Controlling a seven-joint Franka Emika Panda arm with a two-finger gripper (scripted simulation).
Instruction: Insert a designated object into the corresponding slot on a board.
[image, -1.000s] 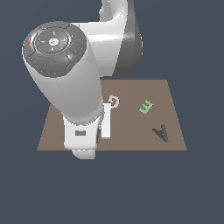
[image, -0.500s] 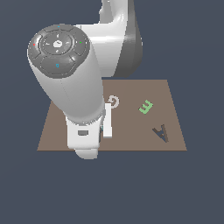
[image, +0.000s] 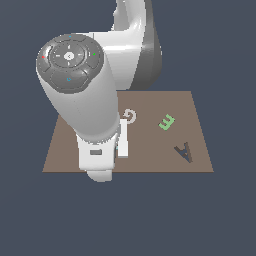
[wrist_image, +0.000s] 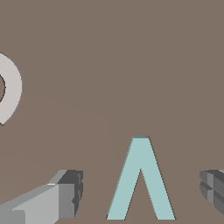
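Note:
In the wrist view the light teal V block (wrist_image: 140, 183) lies flat on the brown board (wrist_image: 131, 65). My gripper (wrist_image: 140, 190) is open, with one finger on each side of the V and a gap to each. The fingers (wrist_image: 65, 192) do not touch the block. In the exterior view the arm covers the board's (image: 200, 162) left half, and only one white finger (image: 123, 142) of the gripper shows clearly. No separate dark V-shaped slot shows in either view. I cannot tell whether the V sits in a recess.
A green E (image: 166, 121) and a dark brown A-shaped recess (image: 184, 151) are on the board's right part in the exterior view. A white ring-like letter (image: 130, 116) lies behind the gripper, and it also shows in the wrist view (wrist_image: 11, 89).
The arm's big wrist housing has shifted slightly down and toward the exterior view's right. The letters on the board have not moved.

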